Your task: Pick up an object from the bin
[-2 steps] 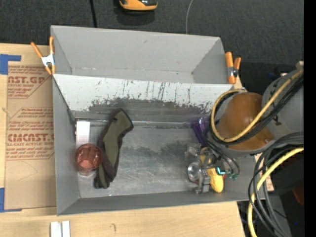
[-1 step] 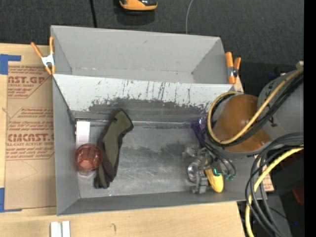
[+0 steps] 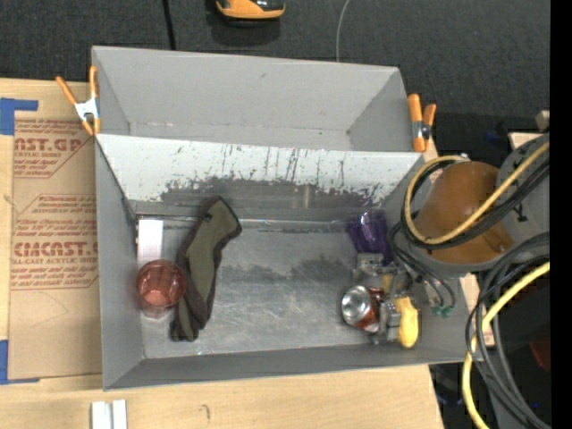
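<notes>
The grey metal bin (image 3: 268, 92) stands on a light wooden worktop (image 3: 295, 391). The arm reaches in from the right, with its orange cover (image 3: 458, 206) and loops of yellow and black cable (image 3: 487, 315) above the right rim. The tool (image 3: 382, 298) is low in the near right corner of the bin, among a small cluster of things.

Just to its left, touching or almost touching it, lies a small can (image 3: 357, 307) with a shiny silver end turned up and a red side. The print on the red side is too small to read. Just to the right of the tool is a yellow rounded thing (image 3: 407, 325) (its kind I cannot tell), close against the right wall of the bin. A purple thing (image 3: 367, 231) stands a little behind the tool, near the cables.

Whether the tool is spread or pressed together I cannot tell, because its lower part is mixed up with the can and the dark parts of the wrist. I also cannot tell if something is caught in it.

On the left half of the bin floor, well apart from the tool, a dark olive sock (image 3: 202, 269) (or maybe a glove) lies stretched from the back toward the front. Beside it on the left is a round reddish cup (image 3: 160, 286), seen from above. Just behind the cup, a small white piece (image 3: 149, 236) leans at the left wall.
</notes>
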`<state>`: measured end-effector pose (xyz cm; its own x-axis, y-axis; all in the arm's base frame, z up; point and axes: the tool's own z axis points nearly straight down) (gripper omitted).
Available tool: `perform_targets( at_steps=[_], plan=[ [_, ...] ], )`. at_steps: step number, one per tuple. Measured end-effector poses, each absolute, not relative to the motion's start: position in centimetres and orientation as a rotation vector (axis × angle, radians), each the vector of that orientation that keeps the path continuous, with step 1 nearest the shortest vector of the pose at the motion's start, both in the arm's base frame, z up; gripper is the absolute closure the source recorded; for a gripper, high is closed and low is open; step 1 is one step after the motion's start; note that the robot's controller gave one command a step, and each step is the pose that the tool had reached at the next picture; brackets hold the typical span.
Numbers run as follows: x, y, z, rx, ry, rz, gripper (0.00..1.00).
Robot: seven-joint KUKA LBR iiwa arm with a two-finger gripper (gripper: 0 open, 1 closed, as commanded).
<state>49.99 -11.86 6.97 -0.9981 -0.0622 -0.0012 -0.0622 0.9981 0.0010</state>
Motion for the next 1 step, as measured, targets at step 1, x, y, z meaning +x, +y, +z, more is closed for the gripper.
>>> perform_targets(
  at_steps=[1],
  plan=[
    [49.52, -13.82, 6.94, -0.054, 3.141, 0.003, 1.0]
  ],
)
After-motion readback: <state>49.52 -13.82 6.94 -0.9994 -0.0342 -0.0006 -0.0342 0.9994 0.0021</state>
